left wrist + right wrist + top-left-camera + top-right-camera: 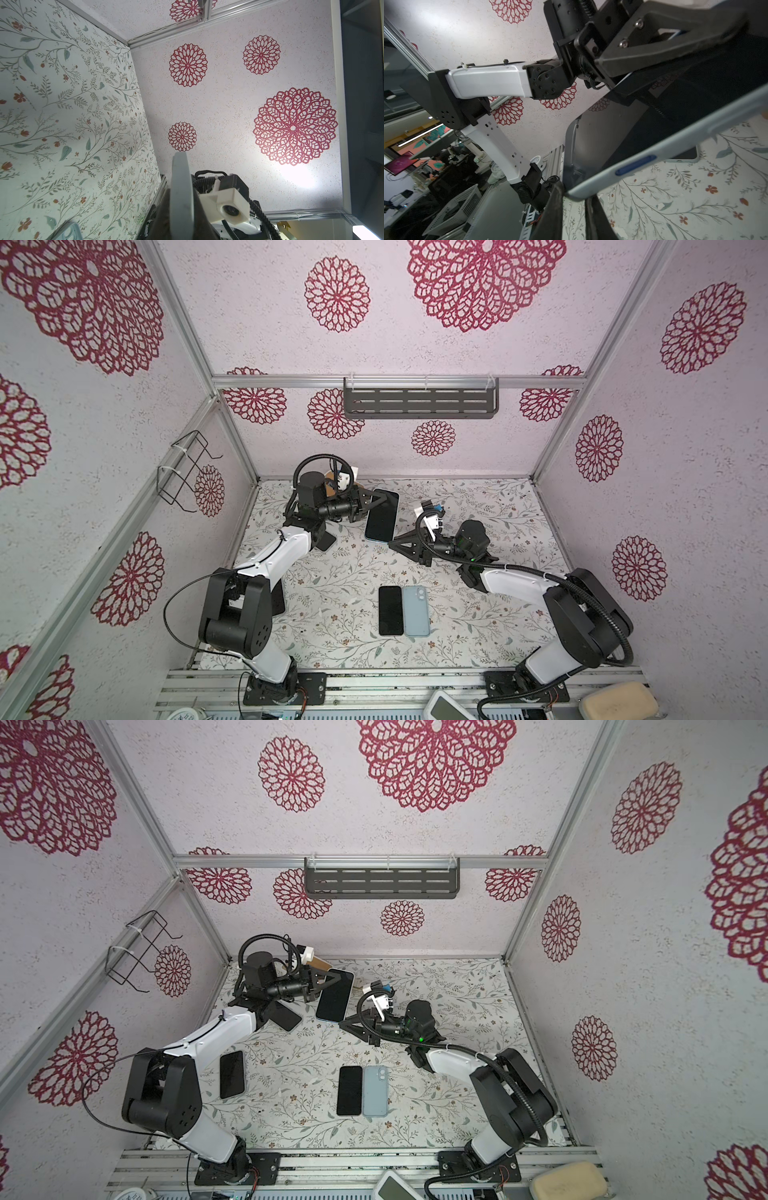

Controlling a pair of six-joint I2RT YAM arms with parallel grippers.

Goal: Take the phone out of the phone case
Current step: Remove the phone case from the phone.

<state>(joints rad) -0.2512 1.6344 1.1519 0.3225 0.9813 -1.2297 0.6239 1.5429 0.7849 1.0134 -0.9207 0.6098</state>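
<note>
Blue-cased phone — left pincer clamped on far end | right pincer straddles near corner — grip unclear

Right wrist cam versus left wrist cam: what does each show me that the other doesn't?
Right wrist only: the dark screen of the cased phone, its blue side button, the left gripper clamped on it, the right gripper at its corner. Left wrist only: the right arm's white wrist camera, camera cutouts of a blue case. Both: the phone's edge, the floral table.
</note>
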